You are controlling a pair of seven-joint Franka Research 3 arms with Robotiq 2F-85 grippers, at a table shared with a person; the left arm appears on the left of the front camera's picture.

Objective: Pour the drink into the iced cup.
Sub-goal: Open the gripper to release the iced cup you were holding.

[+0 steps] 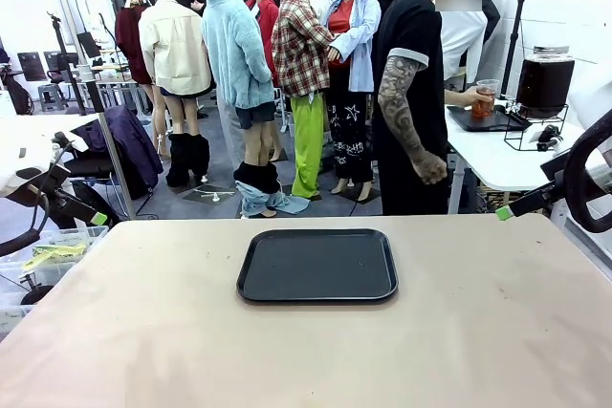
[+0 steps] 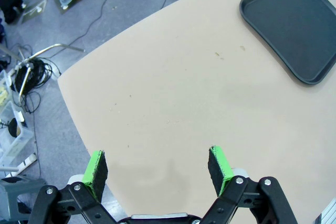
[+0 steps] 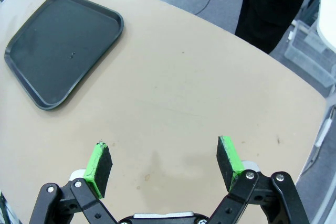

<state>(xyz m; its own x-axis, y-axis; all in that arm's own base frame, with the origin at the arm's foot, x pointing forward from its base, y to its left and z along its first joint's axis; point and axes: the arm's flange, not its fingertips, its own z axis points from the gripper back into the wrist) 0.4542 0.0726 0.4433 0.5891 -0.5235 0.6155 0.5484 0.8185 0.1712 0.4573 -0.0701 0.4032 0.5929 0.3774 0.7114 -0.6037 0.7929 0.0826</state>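
Note:
At a white side table at the far right, a person's hand holds a clear cup [image 1: 485, 100] with amber drink in it; I cannot tell whether it holds ice. Beside it stands a glass dispenser jar [image 1: 545, 80] full of dark drink. My left gripper [image 2: 157, 157] hovers open over the bare near-left part of the tan table, nothing between its green pads. My right gripper [image 3: 164, 149] hangs open over the table's right part, also holding nothing. A green fingertip [image 1: 98, 219] of the left gripper and a green fingertip [image 1: 504, 212] of the right one show at the table's sides.
A black tray [image 1: 317, 266] lies bare in the middle of the tan table [image 1: 459, 332], between the two grippers. The person [image 1: 413, 93] stands behind the far right corner, turned toward the side table. Bins and cables lie on the floor at the left.

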